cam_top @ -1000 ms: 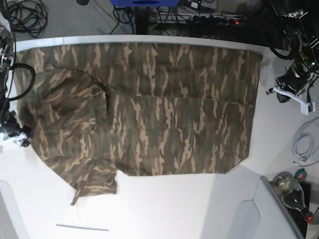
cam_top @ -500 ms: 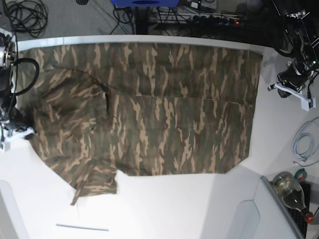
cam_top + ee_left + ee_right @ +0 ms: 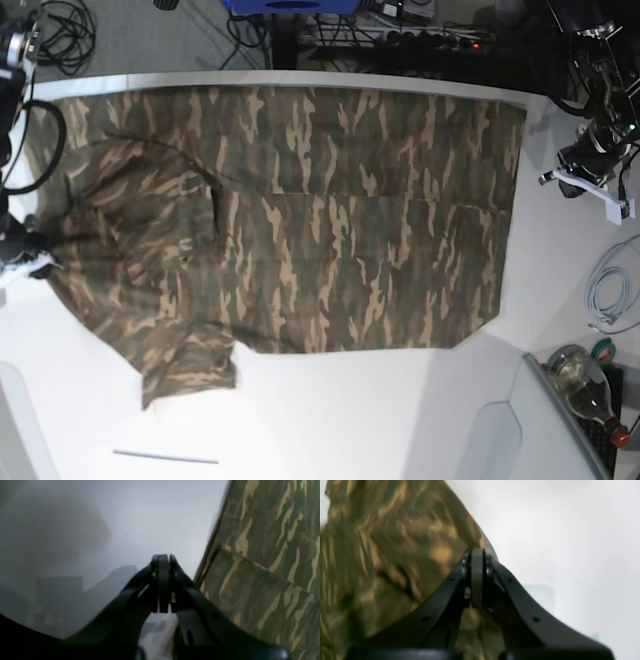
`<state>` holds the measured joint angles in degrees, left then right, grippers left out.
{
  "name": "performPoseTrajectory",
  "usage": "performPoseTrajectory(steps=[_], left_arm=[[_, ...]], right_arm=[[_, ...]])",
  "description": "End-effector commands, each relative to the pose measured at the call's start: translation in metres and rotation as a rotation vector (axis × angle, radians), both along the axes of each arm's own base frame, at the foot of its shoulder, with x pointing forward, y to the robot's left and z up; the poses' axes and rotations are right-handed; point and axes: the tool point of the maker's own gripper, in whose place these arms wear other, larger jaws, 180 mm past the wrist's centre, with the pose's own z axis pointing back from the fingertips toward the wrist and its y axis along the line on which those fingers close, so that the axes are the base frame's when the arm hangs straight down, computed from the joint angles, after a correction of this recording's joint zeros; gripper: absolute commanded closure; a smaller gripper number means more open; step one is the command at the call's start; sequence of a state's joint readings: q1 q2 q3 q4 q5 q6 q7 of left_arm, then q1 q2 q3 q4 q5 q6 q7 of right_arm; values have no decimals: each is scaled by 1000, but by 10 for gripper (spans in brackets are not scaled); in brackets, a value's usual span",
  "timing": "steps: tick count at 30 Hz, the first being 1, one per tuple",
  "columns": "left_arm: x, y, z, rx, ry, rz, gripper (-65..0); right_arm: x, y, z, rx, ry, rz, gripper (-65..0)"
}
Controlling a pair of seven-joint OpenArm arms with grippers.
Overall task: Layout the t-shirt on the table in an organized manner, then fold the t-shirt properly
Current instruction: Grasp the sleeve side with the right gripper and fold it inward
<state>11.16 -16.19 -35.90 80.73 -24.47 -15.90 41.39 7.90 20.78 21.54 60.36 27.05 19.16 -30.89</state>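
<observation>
Most of the laying-out looks done, and by my judgement none of the folding has begun. Across the white desk [image 3: 330, 420] the t-shirt [image 3: 330, 220] lies spread, filling the upper and middle of the base view from the far left almost to the right edge. Its right-hand side is flat, with straight edges and a faint horizontal seam or crease through the middle. Its left-hand side is less tidy: cloth is bunched in soft ridges, and a flap hangs out toward the lower left of the frame. That part likely needs smoothing before any fold.

Print is olive, dark brown and tan camouflage throughout; no collar can be made out.

At the far left edge of the base view, the right end effector [image 3: 477, 555] has its fingers pressed together at the shirt's edge; the wrist view shows blurred cloth right behind the tips, and it appears to pinch that edge, though the contact itself is hidden. In the upper right, the left end effector [image 3: 163, 560] is also pressed together, empty, over bare desk just beside the shirt's straight side.
</observation>
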Motion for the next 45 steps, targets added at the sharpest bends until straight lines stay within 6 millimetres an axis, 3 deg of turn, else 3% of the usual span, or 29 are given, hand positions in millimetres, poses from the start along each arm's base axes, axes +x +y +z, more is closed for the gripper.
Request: performPoseTrajectory(steps=[1, 9, 14, 16, 18, 20, 23, 27, 30, 35, 39, 45], left_arm=[[10, 6, 14, 24, -44, -8, 0], [10, 6, 14, 23, -44, -10, 0], [10, 5, 14, 22, -44, -9, 0], [10, 5, 14, 22, -44, -8, 0], [10, 5, 14, 21, -45, -6, 0], [10, 5, 14, 21, -45, -6, 0], [9, 6, 14, 24, -43, -7, 0], [7, 7, 13, 24, -38, -5, 0], [6, 7, 12, 24, -35, -5, 0], [5, 7, 12, 24, -33, -5, 0], [5, 7, 12, 25, -34, -4, 0], [5, 7, 12, 25, -34, -4, 0]], right_arm=[[12, -4, 28, -14, -79, 2, 0], [-47, 43, 41, 4, 24, 62, 0], [-80, 64, 23, 59, 90, 41, -17], [-89, 67, 14, 69, 118, 41, -75], [-94, 67, 8, 78, 133, 34, -183], [-90, 62, 12, 69, 120, 31, -294], [-64, 51, 31, 54, 48, 14, -396], [-12, 24, 52, 58, -58, -34, -404], [22, 21, 34, 111, -13, -22, -404], [47, 35, -8, 153, 75, 8, -404], [42, 49, -35, 176, 141, 15, -405], [38, 53, -40, 184, 151, 17, -402]])
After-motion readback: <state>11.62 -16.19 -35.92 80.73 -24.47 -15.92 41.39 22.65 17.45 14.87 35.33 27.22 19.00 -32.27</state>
